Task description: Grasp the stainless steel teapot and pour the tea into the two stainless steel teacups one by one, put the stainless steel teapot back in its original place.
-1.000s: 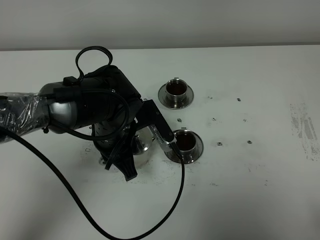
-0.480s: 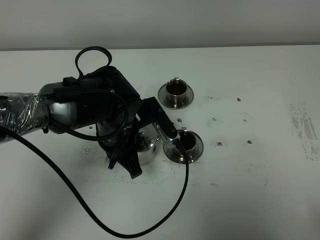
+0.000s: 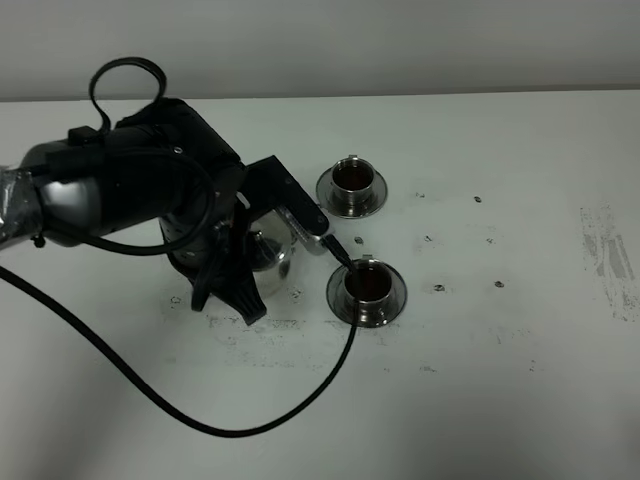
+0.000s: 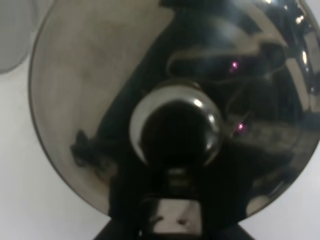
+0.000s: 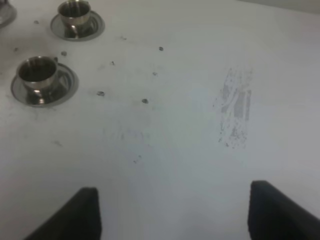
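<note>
Exterior high view: left arm low over the left half of the white counter (image 3: 520, 400), left tool (image 3: 262, 232) closed tight on the stainless steel teapot (image 3: 268, 258), only a sliver of the pot's shiny body showing under the wrist. Thin spout pointing right, tip just beside the rim of the near teacup (image 3: 367, 285); far teacup (image 3: 352, 179) further back, both on saucers, both dark with tea. Probably pouring done, with the put-back next; original place not visible, presumably hidden under the arm, so direction from pot to saucer cannot be told.

Left wrist view: lid knob (image 4: 175, 127) dead centre, conical wall spreading round it, pot upright directly beneath the tool.

Right wrist view: right tool (image 5: 172, 212) spread wide and empty, well apart from both cups; left arm clearly the nearer.
</note>
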